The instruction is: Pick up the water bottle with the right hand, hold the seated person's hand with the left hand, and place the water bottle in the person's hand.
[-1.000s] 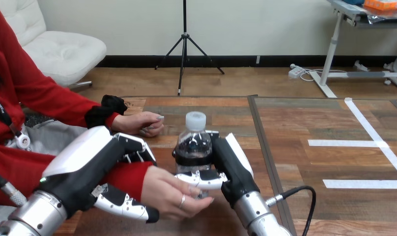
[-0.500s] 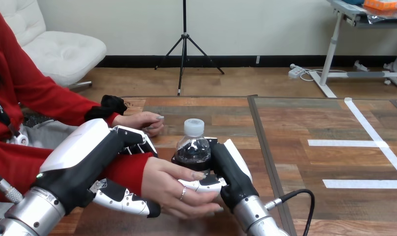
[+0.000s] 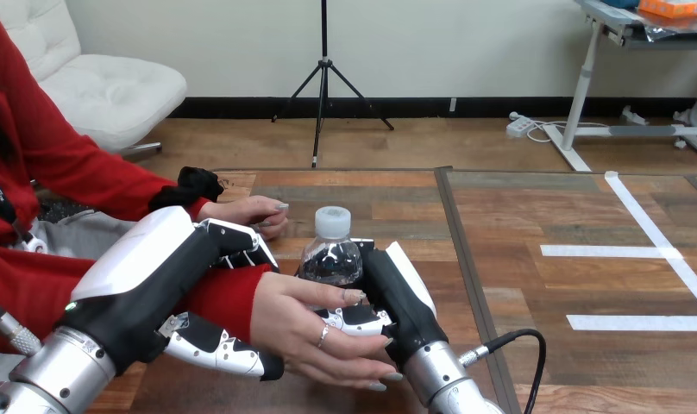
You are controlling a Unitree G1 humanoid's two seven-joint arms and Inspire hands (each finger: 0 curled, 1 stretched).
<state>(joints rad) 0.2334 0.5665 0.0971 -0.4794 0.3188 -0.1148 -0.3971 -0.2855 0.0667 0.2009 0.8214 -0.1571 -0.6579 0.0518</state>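
- Two hands engaged: my right hand [image 3: 401, 302] was curled round the clear plastic white-capped water bottle [image 3: 330, 259], which stood upright.
- My left hand [image 3: 168, 289] clasped the person's red-sleeved wrist [image 3: 229, 297].
- The person's nearer hand [image 3: 306, 332] touched the bottle's base from its left.

No text, number or sign can be read on the water bottle [image 3: 329, 259] or the table [image 3: 388, 207].

We see bright, even, diffuse light. The white shell of the left hand [image 3: 142, 254] at 8 o'clock shines softly, and shadows on the table [image 3: 535, 216] toward 6 o'clock are soft-edged.
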